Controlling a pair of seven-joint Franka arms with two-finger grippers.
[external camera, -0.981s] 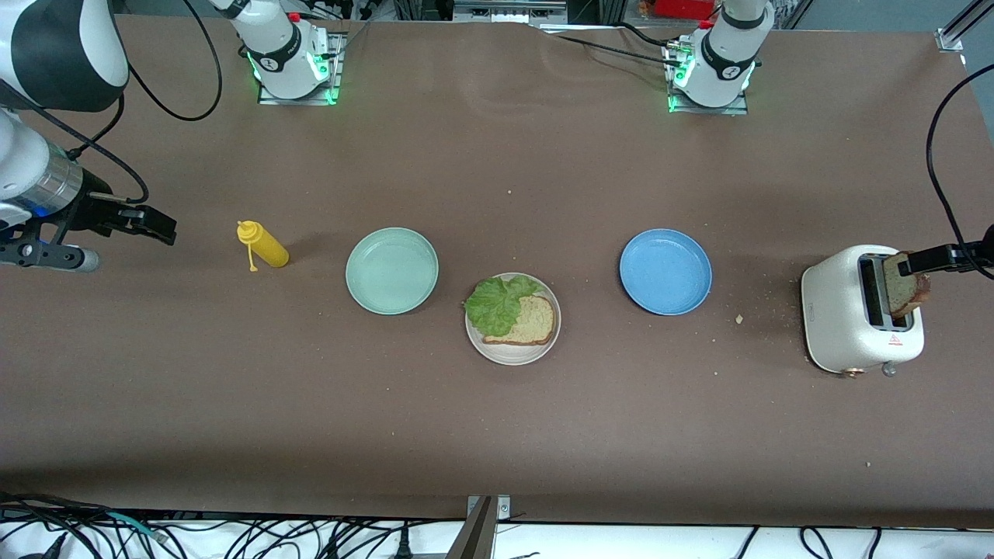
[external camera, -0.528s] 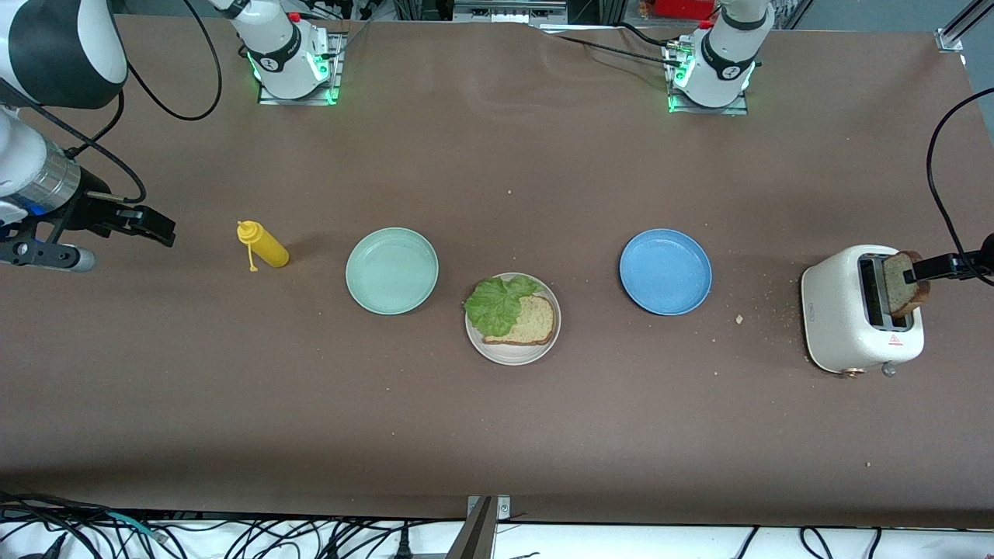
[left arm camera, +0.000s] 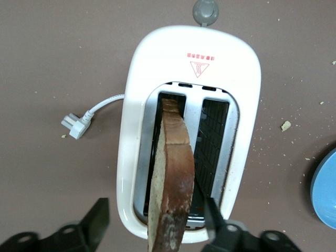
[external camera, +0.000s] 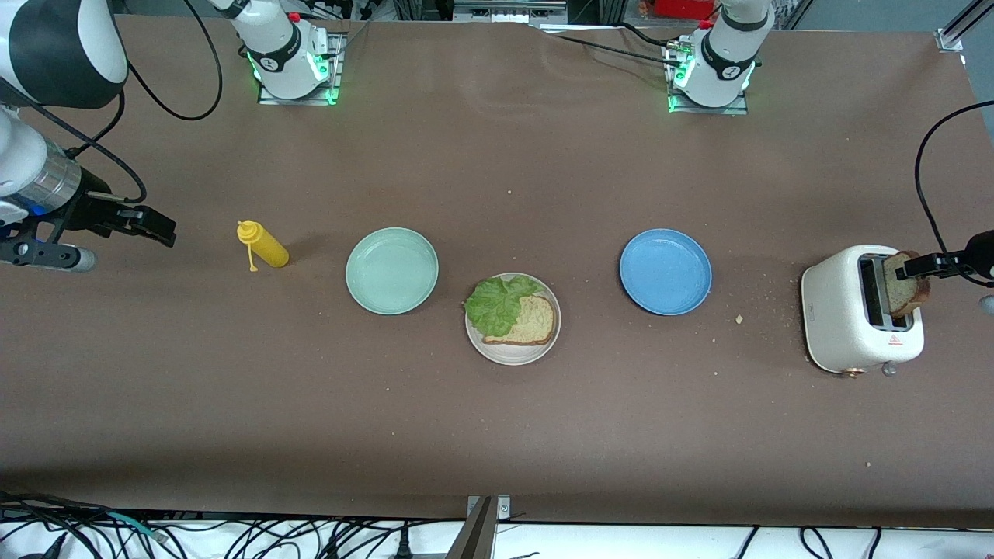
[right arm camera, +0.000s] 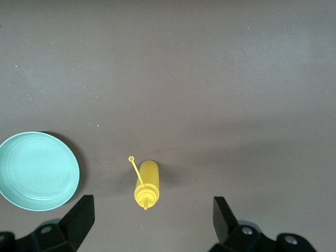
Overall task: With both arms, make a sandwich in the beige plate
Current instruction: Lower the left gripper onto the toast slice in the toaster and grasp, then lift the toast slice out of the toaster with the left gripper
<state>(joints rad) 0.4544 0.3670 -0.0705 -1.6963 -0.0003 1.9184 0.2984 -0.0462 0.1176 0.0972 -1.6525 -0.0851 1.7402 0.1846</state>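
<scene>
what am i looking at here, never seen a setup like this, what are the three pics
Two robot arms at a brown table. One picture looks down from across the table; the others come from cameras on each wrist. The beige plate holds a bread slice with lettuce. Beside it sit a mint-green plate, a blue plate and a yellow squeeze bottle. The left end effector straddles a second bread slice standing in the white toaster, not clamped yet. The right end effector waits open above the bottle.
</scene>
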